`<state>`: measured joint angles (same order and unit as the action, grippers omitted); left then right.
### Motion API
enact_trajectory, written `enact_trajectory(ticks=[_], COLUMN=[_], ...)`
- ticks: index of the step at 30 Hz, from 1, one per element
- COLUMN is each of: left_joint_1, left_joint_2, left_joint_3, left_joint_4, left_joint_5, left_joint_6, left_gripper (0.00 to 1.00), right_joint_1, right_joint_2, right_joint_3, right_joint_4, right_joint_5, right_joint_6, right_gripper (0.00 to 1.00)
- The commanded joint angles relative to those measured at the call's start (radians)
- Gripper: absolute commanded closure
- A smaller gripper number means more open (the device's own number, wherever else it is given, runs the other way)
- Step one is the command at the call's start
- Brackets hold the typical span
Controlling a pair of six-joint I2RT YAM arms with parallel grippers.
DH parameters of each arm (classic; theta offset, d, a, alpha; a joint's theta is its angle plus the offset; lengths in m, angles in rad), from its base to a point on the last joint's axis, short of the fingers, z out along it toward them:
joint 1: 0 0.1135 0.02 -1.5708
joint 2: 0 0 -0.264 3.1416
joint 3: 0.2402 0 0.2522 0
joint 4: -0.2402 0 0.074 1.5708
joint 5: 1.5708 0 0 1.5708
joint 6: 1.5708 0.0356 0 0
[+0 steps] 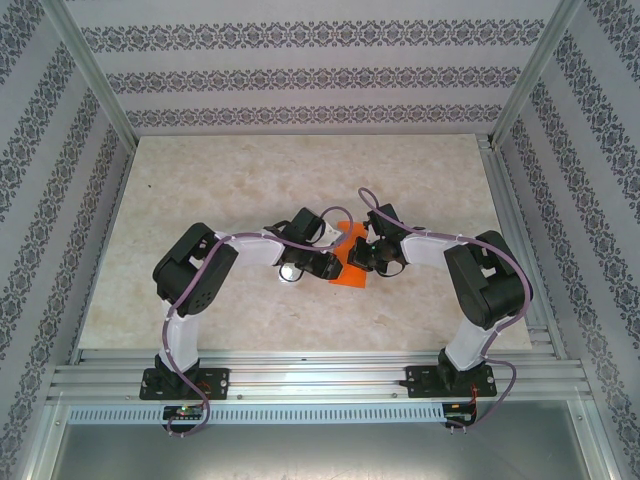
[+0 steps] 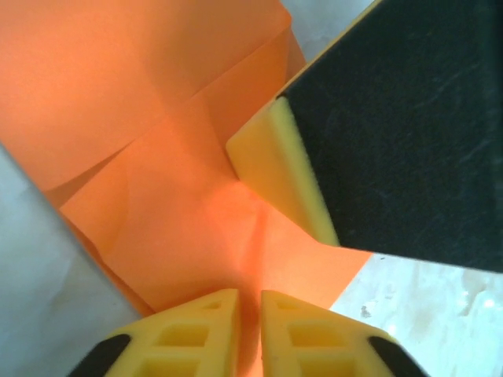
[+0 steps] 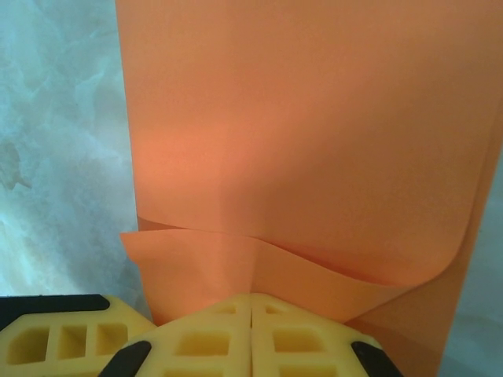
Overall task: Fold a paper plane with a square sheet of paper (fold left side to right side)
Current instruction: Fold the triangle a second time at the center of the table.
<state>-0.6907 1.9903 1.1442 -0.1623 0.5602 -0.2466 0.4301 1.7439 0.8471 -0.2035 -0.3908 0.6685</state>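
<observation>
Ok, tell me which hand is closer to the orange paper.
Right, just: the right hand is shut on the paper from its right side; the left hand straddles its left side, slightly open.

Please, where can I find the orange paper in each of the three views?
Top external: orange paper in the middle of the picture, slightly right.
Left wrist: orange paper across the upper left and middle.
Right wrist: orange paper from top centre to the right edge.
Shared landmark: the pale marble table.
</observation>
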Motion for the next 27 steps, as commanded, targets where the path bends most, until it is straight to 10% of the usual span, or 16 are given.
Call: enact_trajectory(ticks=[1, 14, 27], left_joint_1=[-0.003, 0.082, 0.089], left_joint_2=[-0.057, -0.155, -0.005], left_joint_3=[-0.010, -0.044, 0.042], left_joint_4=[0.030, 0.071, 0.126], left_joint_5=[0.017, 0.017, 0.091], left_joint_6=[-0.016, -0.183, -0.255], left_gripper=[0.77, 0.50, 0.55], right_joint_1=[0.004, -0.010, -0.012], right_joint_2=[0.017, -0.096, -0.097], right_joint_3=[-0.044, -0.032, -0.043], right_joint_4=[-0.018, -0.007, -0.001], right_joint_5=[0.012, -0.015, -0.017], right_joint_6=[-0.031, -0.069, -0.060], right_gripper=[0.89, 0.81, 0.81])
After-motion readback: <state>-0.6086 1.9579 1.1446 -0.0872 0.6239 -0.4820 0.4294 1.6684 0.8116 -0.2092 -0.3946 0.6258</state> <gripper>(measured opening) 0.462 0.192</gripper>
